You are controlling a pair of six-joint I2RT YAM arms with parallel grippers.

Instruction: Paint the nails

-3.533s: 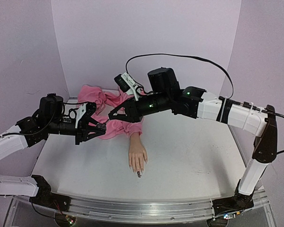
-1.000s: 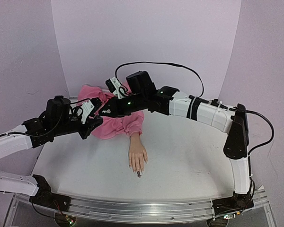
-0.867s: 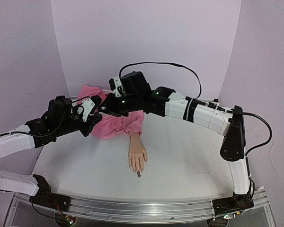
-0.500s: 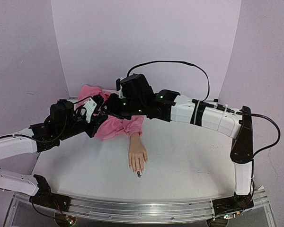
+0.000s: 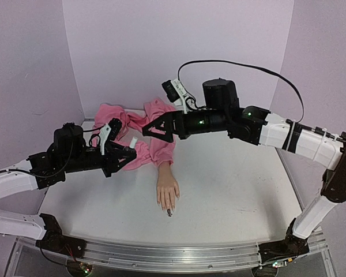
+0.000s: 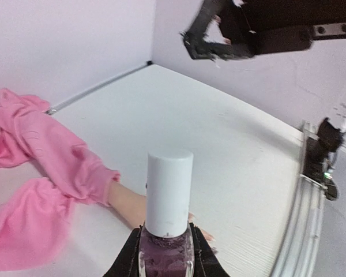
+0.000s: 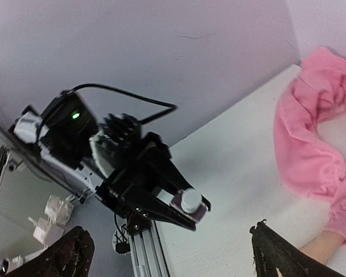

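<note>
Change: right gripper (image 5: 154,131) is now backed off, up and to the right, well apart from the polish bottle (image 6: 165,254). Half a second ago it was closed in at the bottle's top. Its jaws are spread wide and nothing is held; in the right wrist view only open space is seen between the two fingers.

The polish bottle is clamped around its glass body by the left gripper (image 5: 126,154), jaws closed snug on it, with dark purple contents visible. It is held above the table (image 5: 236,184), just beside the pink sleeve (image 5: 157,149). The white cap (image 6: 169,190) is still seated on it.

Implication: the cap is judged not removed, so no brush is out and no painting is started. Another uncapping pass is likely needed.

The mannequin hand (image 5: 168,193) is laid flat on the table near front centre, fingers pointed at the arm bases. The nails (image 5: 169,210) are at its near tips; one is seen dark, the rest are too small to tell. Bottle and nails are well apart.
</note>
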